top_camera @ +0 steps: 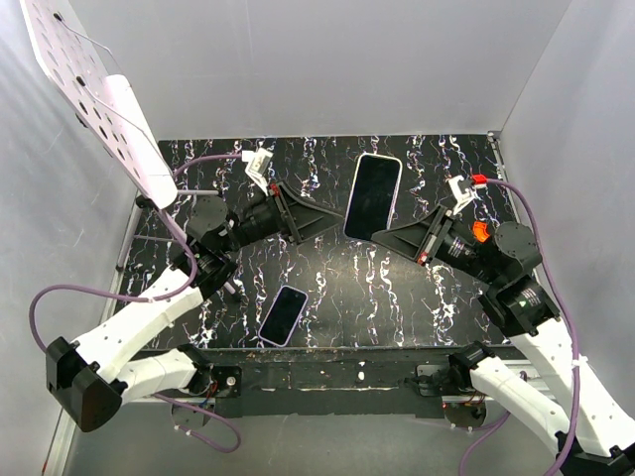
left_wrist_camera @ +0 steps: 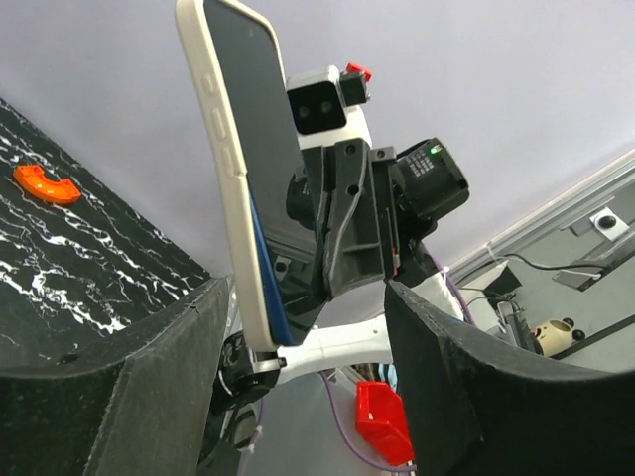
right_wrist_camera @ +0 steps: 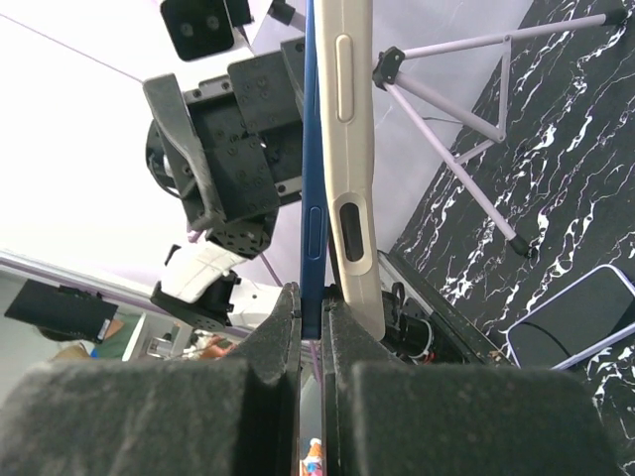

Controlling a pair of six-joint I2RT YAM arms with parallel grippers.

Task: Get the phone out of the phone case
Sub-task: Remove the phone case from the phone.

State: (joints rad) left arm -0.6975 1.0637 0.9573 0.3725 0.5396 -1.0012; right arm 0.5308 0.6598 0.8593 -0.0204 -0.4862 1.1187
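Phone: likely rigid, slippery blue phone [right_wrist_camera: 314, 149], aloft over the black marbled counter [top_camera: 327, 288], edge peeled from its soft cream case [right_wrist_camera: 352, 119].
Right fingers [right_wrist_camera: 198, 416]: clenched on that bare edge.
Left fingers [left_wrist_camera: 129, 397]: released; best take the case rim.

The phone case [left_wrist_camera: 226, 178] looks smooth matt plastic (cream) — the phone [top_camera: 372, 195] glossy-faced, the table [top_camera: 397, 288] polished, marble-patterned.

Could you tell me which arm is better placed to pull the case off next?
Left. The left gripper is open at the edge of the cream phone case, free to grip it; the right gripper is shut on the edge of the blue phone.
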